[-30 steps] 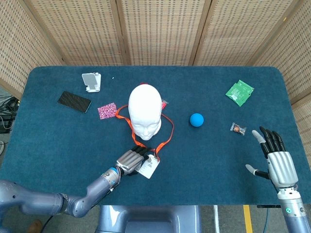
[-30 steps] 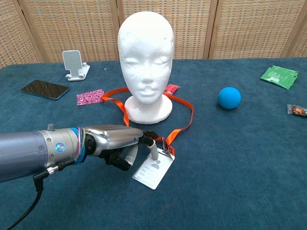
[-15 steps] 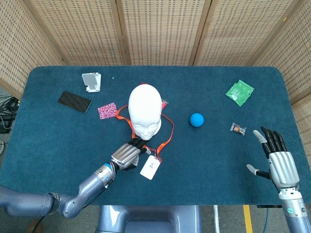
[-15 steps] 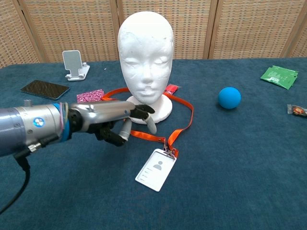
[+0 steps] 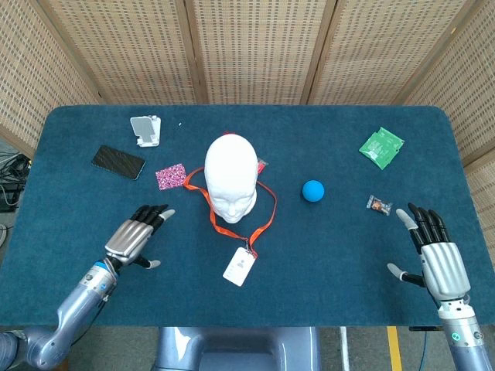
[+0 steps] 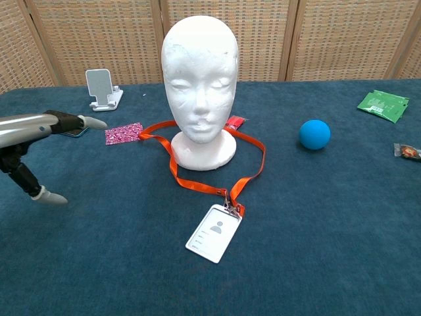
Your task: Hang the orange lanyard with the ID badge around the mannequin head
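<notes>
The white mannequin head point(image 5: 230, 176) point(image 6: 200, 79) stands upright mid-table. The orange lanyard point(image 5: 267, 219) point(image 6: 253, 164) lies looped on the cloth around its base. Its white ID badge point(image 5: 239, 266) point(image 6: 213, 232) rests flat in front of the head. My left hand point(image 5: 136, 235) point(image 6: 36, 141) hovers open to the left of the loop, holding nothing. My right hand point(image 5: 436, 255) is open at the front right, far from the lanyard, and shows only in the head view.
A blue ball point(image 5: 312, 190) point(image 6: 314, 133) sits right of the head. A green packet point(image 5: 381, 147), a small wrapped snack point(image 5: 379, 205), a pink patterned card point(image 5: 171, 175), a black phone point(image 5: 118, 161) and a white phone stand point(image 5: 146, 130) lie around the blue table point(image 5: 325, 255).
My left hand let go of the badge and clip and drew back to the left, fingers spreading. The badge now lies flat on the cloth. The right hand barely shifted.
</notes>
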`<state>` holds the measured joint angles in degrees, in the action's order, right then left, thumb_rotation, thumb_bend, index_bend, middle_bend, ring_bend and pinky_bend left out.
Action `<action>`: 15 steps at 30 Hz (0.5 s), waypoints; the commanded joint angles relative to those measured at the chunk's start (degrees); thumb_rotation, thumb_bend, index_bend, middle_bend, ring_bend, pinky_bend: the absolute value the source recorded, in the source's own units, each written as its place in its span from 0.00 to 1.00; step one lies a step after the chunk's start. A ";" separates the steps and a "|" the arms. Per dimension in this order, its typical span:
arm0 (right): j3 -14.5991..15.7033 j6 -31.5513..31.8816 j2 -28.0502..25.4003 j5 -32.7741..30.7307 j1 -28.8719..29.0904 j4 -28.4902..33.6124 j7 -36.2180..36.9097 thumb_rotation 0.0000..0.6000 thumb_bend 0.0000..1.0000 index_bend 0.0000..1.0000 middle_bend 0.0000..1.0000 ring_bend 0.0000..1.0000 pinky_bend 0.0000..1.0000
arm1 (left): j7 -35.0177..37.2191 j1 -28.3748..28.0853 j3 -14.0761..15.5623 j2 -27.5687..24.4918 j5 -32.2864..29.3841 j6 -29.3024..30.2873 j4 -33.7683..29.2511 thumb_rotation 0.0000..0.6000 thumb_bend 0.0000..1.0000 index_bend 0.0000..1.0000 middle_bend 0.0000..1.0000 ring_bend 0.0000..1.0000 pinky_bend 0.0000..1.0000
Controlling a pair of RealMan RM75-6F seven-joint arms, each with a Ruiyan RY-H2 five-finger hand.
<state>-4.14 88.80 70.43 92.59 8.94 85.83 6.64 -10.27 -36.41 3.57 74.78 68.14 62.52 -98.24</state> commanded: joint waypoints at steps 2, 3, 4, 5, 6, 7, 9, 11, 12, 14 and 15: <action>0.15 0.07 0.00 0.33 0.01 0.50 -0.47 1.00 0.27 0.13 0.00 0.00 0.00 | 5.80 5.11 -0.39 -2.94 3.95 7.37 1.98 1.00 0.00 0.00 0.00 0.00 0.00; 0.17 0.13 -0.02 0.39 -0.01 0.57 -0.53 1.00 0.27 0.13 0.00 0.00 0.00 | 6.64 6.30 -0.73 -3.34 4.31 9.33 2.23 1.00 0.00 0.00 0.00 0.00 0.00; 0.20 0.18 -0.05 0.43 -0.05 0.62 -0.57 1.00 0.27 0.13 0.00 0.00 0.00 | 7.25 7.23 -0.98 -3.56 4.72 10.76 2.43 1.00 0.00 0.00 0.00 0.00 0.00; 0.20 0.27 -0.13 0.48 -0.09 0.71 -0.59 1.00 0.27 0.13 0.00 0.00 0.00 | 7.82 8.82 -1.70 -4.02 4.99 13.73 2.73 1.00 0.00 0.00 0.00 0.00 0.00; 0.22 0.31 -0.23 0.49 -0.12 0.79 -0.57 1.00 0.27 0.13 0.00 0.00 0.00 | 8.13 9.95 -2.05 -4.30 5.24 15.64 2.73 1.00 0.00 0.00 0.00 0.00 0.00; 0.25 0.30 -0.33 0.47 -0.16 0.86 -0.55 1.00 0.25 0.13 0.00 0.00 0.00 | 8.30 10.85 -2.29 -4.48 5.50 17.03 2.63 1.00 0.00 0.00 0.00 0.00 0.00; 0.25 0.10 -0.73 0.08 -0.29 1.16 -1.05 1.00 0.17 0.12 0.00 0.00 0.00 | 8.59 13.43 -2.61 -5.70 5.58 20.50 1.18 1.00 0.00 0.00 0.00 0.00 0.00; 0.16 -0.13 -1.29 -0.41 -0.42 1.62 -2.19 1.00 0.06 0.10 0.00 0.00 0.00 | 7.57 15.60 -2.40 -7.00 5.47 22.74 -0.97 1.00 0.00 0.00 0.00 0.00 0.00; 0.08 -0.15 -1.57 -0.66 -0.52 1.77 -3.16 1.00 0.02 0.08 0.00 0.00 0.00 | 6.86 16.72 -2.14 -7.58 5.20 23.77 -2.12 1.00 0.00 0.00 0.00 0.00 0.00; 0.05 -0.33 -2.17 -1.13 -0.73 2.45 -5.31 1.00 0.00 0.05 0.00 0.00 0.00 | 5.53 18.56 -1.69 -8.38 5.10 25.20 -4.39 1.00 0.00 0.00 0.00 0.00 0.00; 0.08 -0.41 -2.41 -1.27 -0.82 2.87 -5.99 1.00 0.00 0.04 0.00 0.00 0.00 | 5.07 19.19 -1.56 -8.53 5.16 25.64 -4.96 1.00 0.00 0.00 0.00 0.00 0.00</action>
<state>-4.03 88.60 68.65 91.80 8.36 87.94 2.04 -3.98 -18.88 1.76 67.45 73.18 86.72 -101.30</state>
